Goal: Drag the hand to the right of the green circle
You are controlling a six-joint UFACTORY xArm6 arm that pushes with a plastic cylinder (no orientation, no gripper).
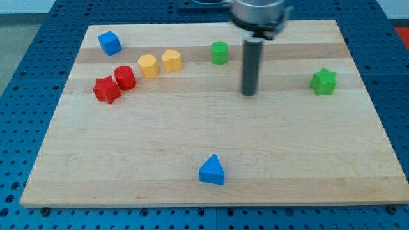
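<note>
My arm comes down from the view's top, rod straight up, and my tip [248,93] rests on the wooden bench [192,134]. There is no claw, so it holds nothing. Blue holed metal lies around the bench. The green circle [219,52] sits near my tip, up and to the view's left.

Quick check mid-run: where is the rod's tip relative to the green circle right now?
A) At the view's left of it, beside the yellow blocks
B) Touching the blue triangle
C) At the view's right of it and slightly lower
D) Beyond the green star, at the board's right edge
C: my tip sits on the board to the view's right of the green circle and a little lower, apart from it.
</note>
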